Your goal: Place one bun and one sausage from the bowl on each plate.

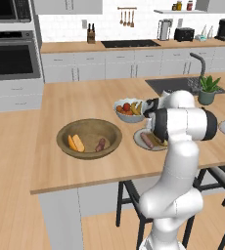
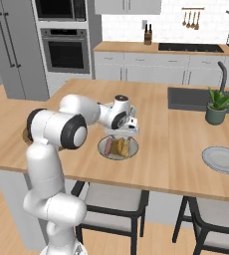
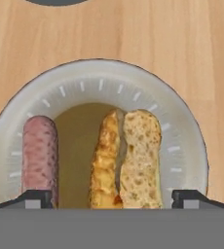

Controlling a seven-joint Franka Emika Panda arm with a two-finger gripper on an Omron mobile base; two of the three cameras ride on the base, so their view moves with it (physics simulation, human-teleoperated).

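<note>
The near plate [image 3: 99,73] carries a pink sausage [image 3: 40,155] on its left and a split golden bun [image 3: 128,158] in the middle. My gripper [image 3: 114,199] hovers just above them, open, its fingertips [image 3: 36,198] wide apart on either side of the bun and holding nothing. From the right base view the gripper [image 2: 124,138] points down over this plate [image 2: 117,157]. The brown bowl [image 1: 65,132] to the left holds another bun [image 1: 76,143] and a sausage [image 1: 101,144]. A second plate [image 2: 222,159] lies bare at the right.
A pale fruit bowl [image 1: 128,110] stands just behind the near plate. A potted plant [image 2: 217,110] and the sink [image 2: 193,98] are at the back right. Stools stand under the island's front edge.
</note>
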